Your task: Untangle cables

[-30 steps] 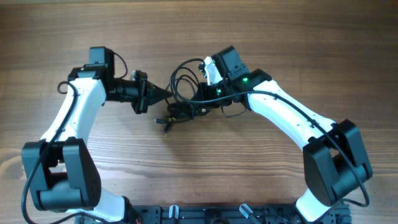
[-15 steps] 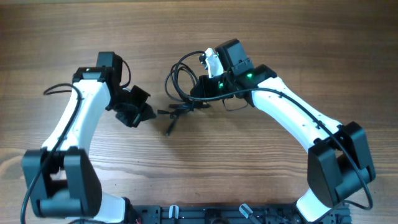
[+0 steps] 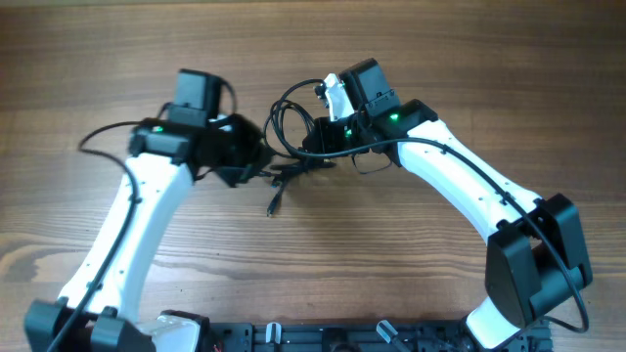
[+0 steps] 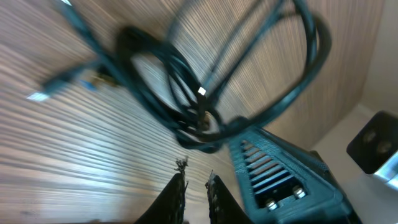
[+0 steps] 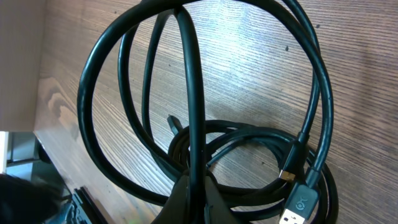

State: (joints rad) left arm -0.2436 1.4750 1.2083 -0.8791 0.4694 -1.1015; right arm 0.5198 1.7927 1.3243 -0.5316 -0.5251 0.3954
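The cables [image 3: 286, 125] are thin black cords, looped and knotted in a small bundle [image 3: 290, 172] at the table's middle. One plug end [image 3: 274, 206] trails toward the front. My right gripper [image 3: 309, 149] is shut on one strand [image 5: 189, 93] that runs up between its fingers [image 5: 194, 198]. A USB plug [image 5: 297, 205] lies at the lower right of that view. My left gripper [image 3: 256, 164] sits just left of the bundle. Its fingertips [image 4: 196, 172] stand slightly apart with only wood between them. The knot [image 4: 193, 121] lies just ahead of them.
The wooden table [image 3: 440, 59] surrounds the bundle. One finger of the right gripper [image 4: 277, 177] shows close beside my left fingers in the left wrist view. A black rail [image 3: 323, 337] runs along the table's front edge.
The left arm has turned, its gripper still just left of the bundle, and its jaws have parted a little. The right gripper keeps its hold on the strand.
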